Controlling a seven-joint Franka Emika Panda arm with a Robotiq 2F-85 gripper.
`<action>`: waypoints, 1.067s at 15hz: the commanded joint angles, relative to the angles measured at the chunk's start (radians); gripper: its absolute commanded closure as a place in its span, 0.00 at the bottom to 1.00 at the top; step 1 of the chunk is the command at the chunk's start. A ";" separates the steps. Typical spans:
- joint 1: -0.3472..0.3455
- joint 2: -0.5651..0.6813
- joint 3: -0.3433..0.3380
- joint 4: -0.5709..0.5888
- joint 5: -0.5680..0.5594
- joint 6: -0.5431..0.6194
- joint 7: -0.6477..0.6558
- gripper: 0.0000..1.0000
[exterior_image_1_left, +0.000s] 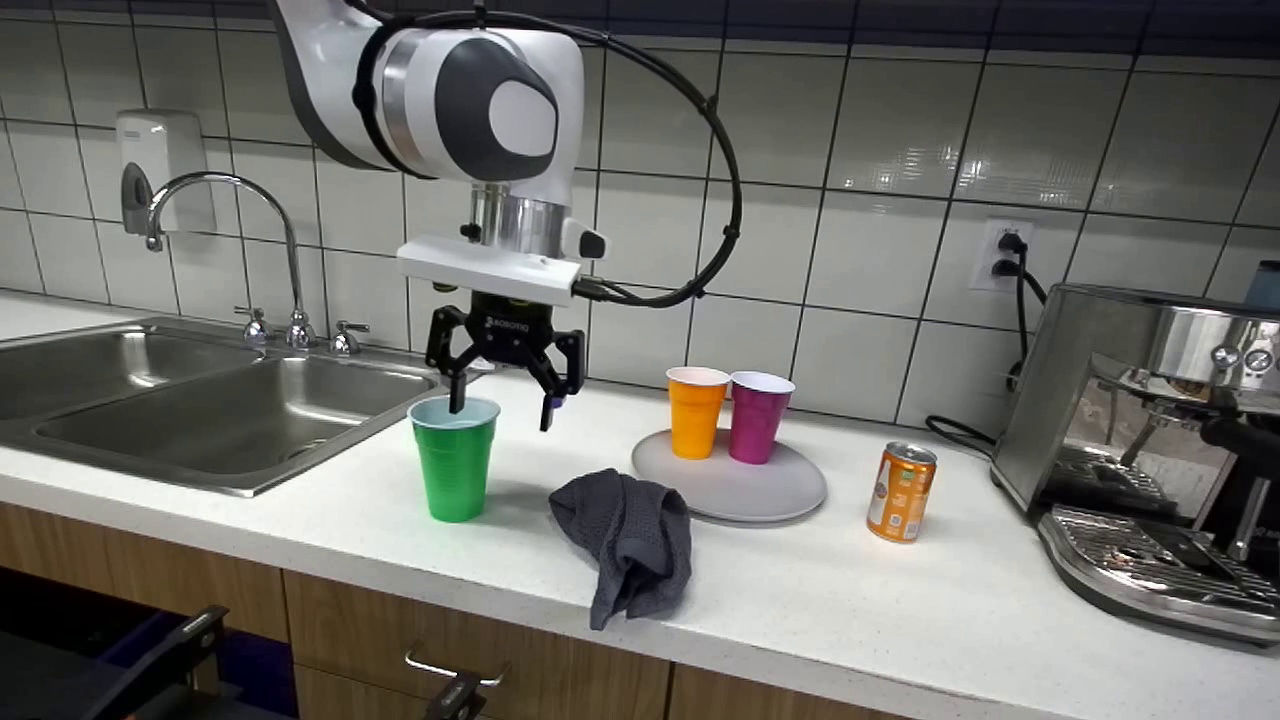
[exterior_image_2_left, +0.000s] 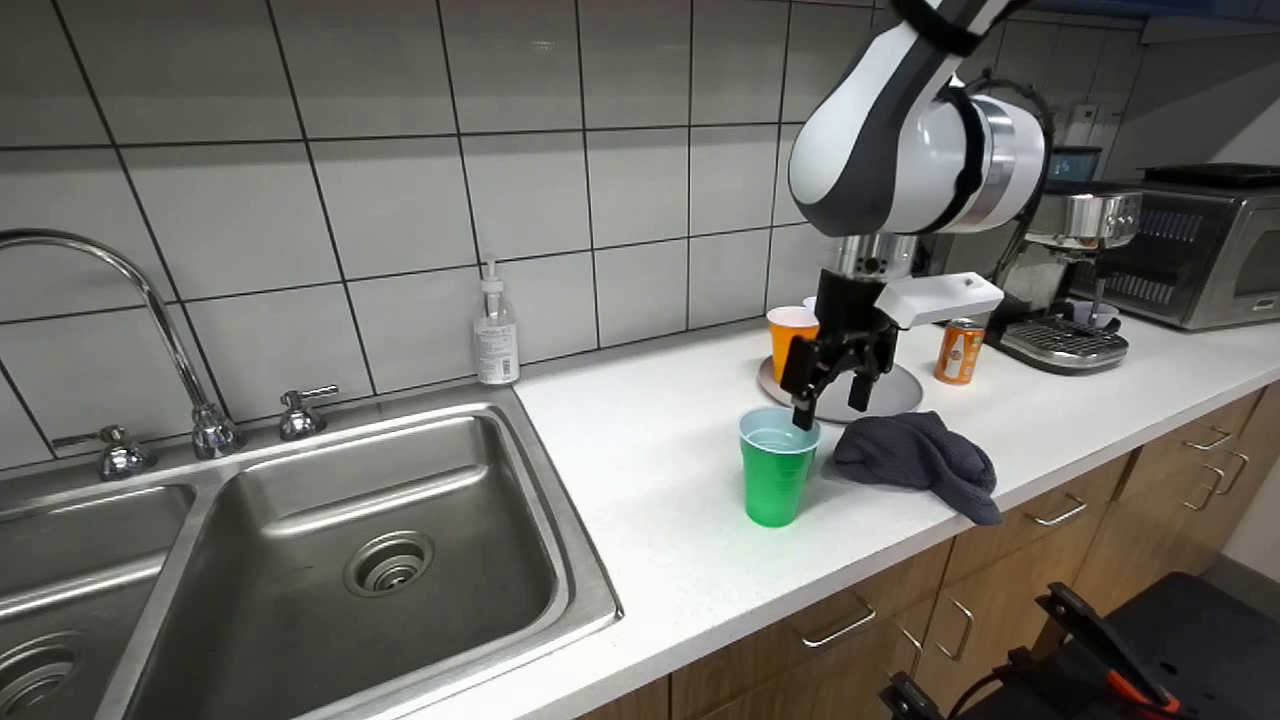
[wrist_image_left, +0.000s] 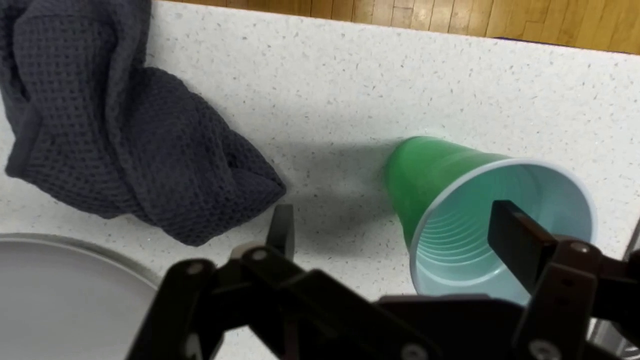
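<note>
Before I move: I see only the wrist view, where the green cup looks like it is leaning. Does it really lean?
Observer: No, in both exterior views the green cup stands upright on the counter.
Operator: Thank you. My picture cuts the grey plate. Does something stand on it?
Observer: Yes, an orange cup and a magenta cup, side by side.
Operator: And on the counter past the plate, away from the sink?
Observer: An orange can, standing upright between the plate and the coffee machine.

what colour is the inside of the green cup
Pale blue-green; the cup's inside shows best in the wrist view.
</note>
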 joint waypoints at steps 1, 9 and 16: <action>-0.008 0.028 -0.004 0.042 -0.023 -0.036 -0.012 0.00; -0.011 0.077 0.002 0.082 -0.043 -0.035 0.000 0.00; -0.008 0.115 0.008 0.101 -0.084 -0.021 0.020 0.00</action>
